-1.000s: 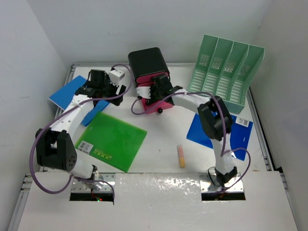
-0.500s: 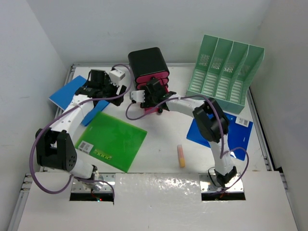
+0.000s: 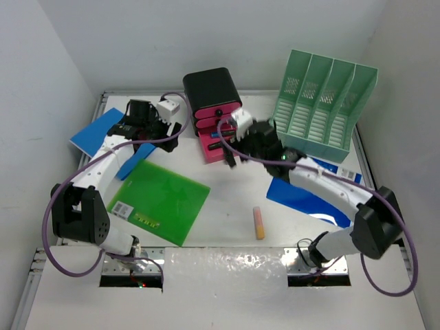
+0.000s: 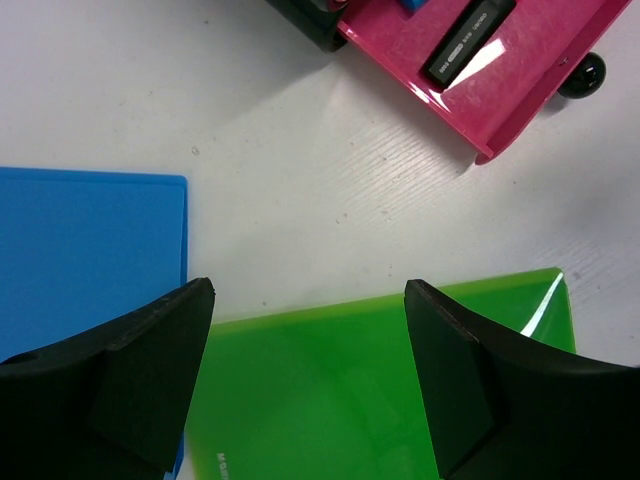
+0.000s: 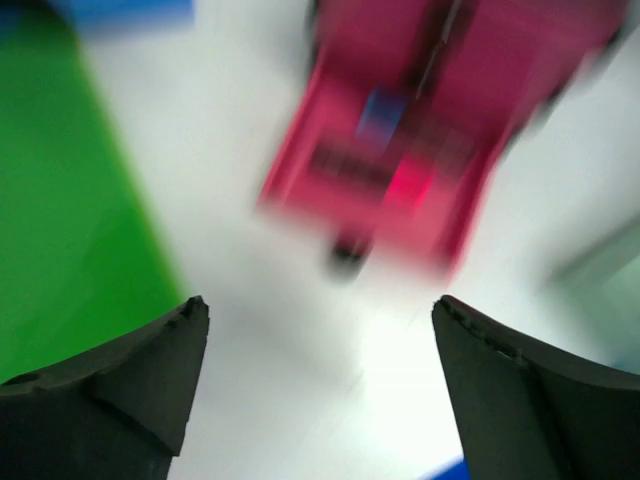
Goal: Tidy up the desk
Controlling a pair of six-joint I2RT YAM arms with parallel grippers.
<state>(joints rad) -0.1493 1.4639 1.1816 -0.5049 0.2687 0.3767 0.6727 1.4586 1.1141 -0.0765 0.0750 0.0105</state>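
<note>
The right end effector (image 3: 240, 146) is pulling away from the pink drawer (image 3: 214, 148). A moment ago it was sitting right over the drawer front; now its arm is swinging out wide to the side, and the drawer is lying just ahead of the fingertips, apart from them. Its wrist view is smearing from the motion, but the two fingers are standing wide apart with nothing between them. The drawer is staying pulled out of the black drawer unit (image 3: 210, 89), with a dark flat stick (image 4: 470, 40) lying inside.

The left end effector (image 4: 308, 290) is hovering, also spread wide and holding nothing. The green folder (image 4: 380, 400) is lying just under its tips and a blue folder (image 4: 90, 250) beside one finger. The white surface (image 4: 300, 180) is stretching beneath both end effectors and carrying everything.

I am thinking the opening step is finished, so the drawer is now waiting for small loose things, perhaps the orange stick (image 3: 259, 223) lying well behind the right end effector, toward the arm bases
</note>
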